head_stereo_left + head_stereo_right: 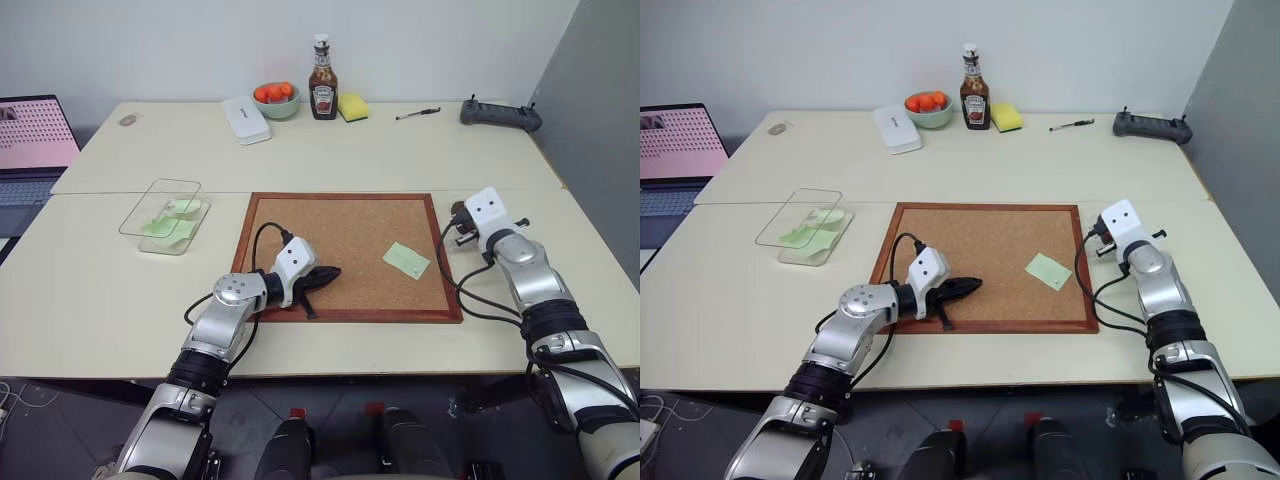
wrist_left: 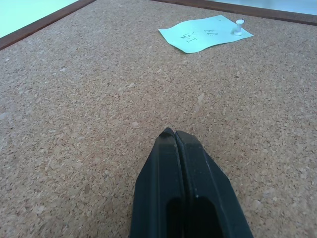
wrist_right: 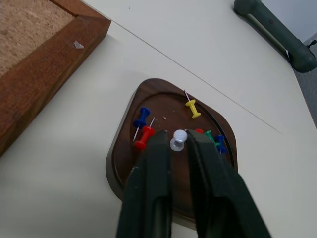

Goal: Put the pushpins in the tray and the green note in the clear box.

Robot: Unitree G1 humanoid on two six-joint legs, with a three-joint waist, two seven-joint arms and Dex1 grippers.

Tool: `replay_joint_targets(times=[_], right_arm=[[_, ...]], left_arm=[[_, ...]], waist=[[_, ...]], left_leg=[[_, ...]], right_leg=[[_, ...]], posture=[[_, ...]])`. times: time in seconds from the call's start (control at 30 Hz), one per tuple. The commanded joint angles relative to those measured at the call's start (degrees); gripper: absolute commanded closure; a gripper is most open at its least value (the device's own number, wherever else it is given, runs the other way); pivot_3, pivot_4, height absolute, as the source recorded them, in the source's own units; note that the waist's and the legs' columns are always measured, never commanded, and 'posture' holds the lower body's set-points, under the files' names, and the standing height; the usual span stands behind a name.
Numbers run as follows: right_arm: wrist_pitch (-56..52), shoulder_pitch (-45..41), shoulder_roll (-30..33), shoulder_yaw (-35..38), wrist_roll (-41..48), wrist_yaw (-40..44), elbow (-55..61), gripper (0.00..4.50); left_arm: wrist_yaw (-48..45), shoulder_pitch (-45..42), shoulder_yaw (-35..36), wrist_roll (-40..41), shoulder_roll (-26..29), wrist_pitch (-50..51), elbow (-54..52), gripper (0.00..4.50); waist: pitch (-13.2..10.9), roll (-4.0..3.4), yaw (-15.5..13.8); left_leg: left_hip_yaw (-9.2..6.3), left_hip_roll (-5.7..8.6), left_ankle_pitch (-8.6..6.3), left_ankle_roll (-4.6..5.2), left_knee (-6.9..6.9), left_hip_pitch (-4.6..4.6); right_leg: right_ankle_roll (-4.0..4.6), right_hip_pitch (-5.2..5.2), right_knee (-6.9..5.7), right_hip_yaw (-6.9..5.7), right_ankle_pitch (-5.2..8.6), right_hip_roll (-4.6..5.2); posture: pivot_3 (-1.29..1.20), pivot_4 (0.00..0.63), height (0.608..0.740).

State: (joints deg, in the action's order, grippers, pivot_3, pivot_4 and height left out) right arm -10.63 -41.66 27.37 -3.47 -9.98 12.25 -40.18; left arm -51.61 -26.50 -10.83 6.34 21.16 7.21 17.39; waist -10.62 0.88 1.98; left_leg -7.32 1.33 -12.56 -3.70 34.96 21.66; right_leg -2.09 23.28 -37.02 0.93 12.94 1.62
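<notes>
My right gripper hovers just over the dark brown tray, its fingers a little apart with a white pushpin between the tips. Blue, red, yellow and green pushpins lie in the tray. The green note lies on the corkboard, held at one corner by a white pin. My left gripper rests shut and empty on the cork near its front edge. The clear box at the left holds green slips.
Along the table's back stand a white case, a bowl of oranges, a ketchup bottle, a yellow sponge, a pen and a dark controller. A laptop sits far left.
</notes>
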Motion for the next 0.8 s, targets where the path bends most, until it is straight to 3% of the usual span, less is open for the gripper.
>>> replay_joint_targets(times=[0.03,0.47,0.67,0.8], right_arm=[[1.3,-1.8,0.5,0.9,-0.4,-1.3,0.4,2.92],[-0.6,-0.4,0.9,4.1,2.3,-1.4,9.0,0.38],[-3.0,3.8,2.2,7.0,6.7,3.4,21.4,0.38],[-10.0,9.9,1.4,7.6,16.0,14.1,33.2,0.38]], left_arm=[[0.0,1.7,-1.2,-1.2,0.5,1.0,0.3,4.5],[-0.2,1.3,-1.4,-1.3,0.5,1.0,0.4,4.5],[-0.3,1.3,-1.5,-1.3,0.6,0.9,0.5,4.5],[-0.4,1.4,-1.5,-1.3,0.6,0.8,0.6,4.5]], waist=[[0.0,0.0,0.0],[0.0,0.0,0.0],[0.0,-0.01,-0.1],[0.0,-0.01,0.0]], left_leg=[[0.0,0.0,0.0,0.0,0.0,0.0],[0.0,0.0,0.0,0.0,0.0,0.0],[-0.03,0.0,0.0,0.0,0.0,0.03],[-0.04,-0.01,0.0,0.0,0.0,0.02]], right_leg=[[0.0,0.0,0.0,0.0,0.0,0.0],[0.0,0.0,-0.01,0.0,0.0,0.0],[0.0,0.0,0.02,-0.02,0.0,0.0],[0.0,0.0,0.01,-0.03,0.0,0.0]], posture=[[0.0,0.15,0.74],[0.0,0.15,0.74],[0.0,0.15,0.74],[0.0,0.15,0.74]])
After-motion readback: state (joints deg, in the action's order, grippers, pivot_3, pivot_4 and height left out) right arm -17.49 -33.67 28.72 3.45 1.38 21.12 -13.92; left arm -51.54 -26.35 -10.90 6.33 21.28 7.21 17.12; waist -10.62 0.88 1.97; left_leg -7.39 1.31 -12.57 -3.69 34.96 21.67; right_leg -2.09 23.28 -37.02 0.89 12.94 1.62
